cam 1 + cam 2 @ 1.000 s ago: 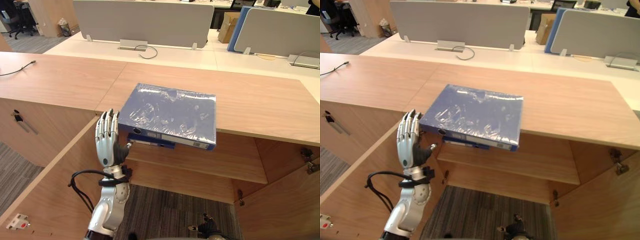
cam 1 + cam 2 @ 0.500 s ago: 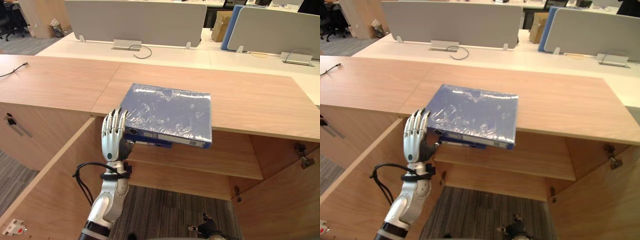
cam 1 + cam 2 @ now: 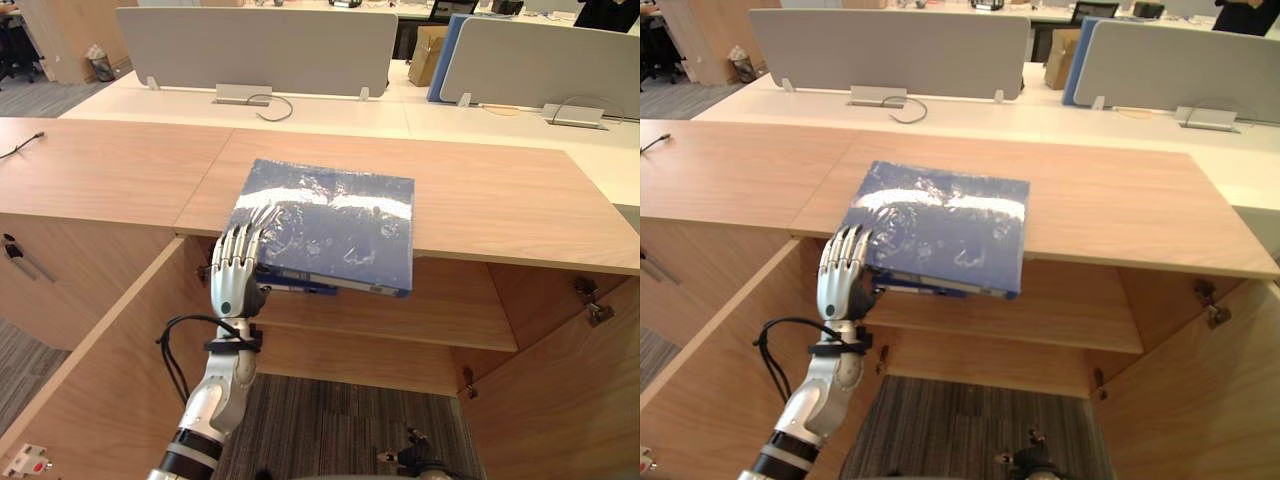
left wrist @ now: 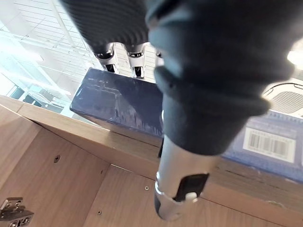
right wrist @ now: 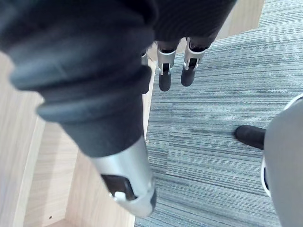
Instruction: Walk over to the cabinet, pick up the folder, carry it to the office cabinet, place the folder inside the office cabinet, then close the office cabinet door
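My left hand (image 3: 232,287) is raised at the near left corner of the blue folder (image 3: 335,225), fingers (image 3: 243,248) straight and loose, their tips against the folder's edge and gripping nothing. My thumb sits apart, below the folder. The folder lies flat on the wooden tabletop (image 3: 510,200), its front edge jutting out past the rim above the open cabinet's shelf (image 3: 420,320). The cabinet door (image 3: 90,380) stands open beside my arm. My right hand (image 5: 165,71) hangs over the grey carpet (image 5: 213,123), fingers relaxed and empty.
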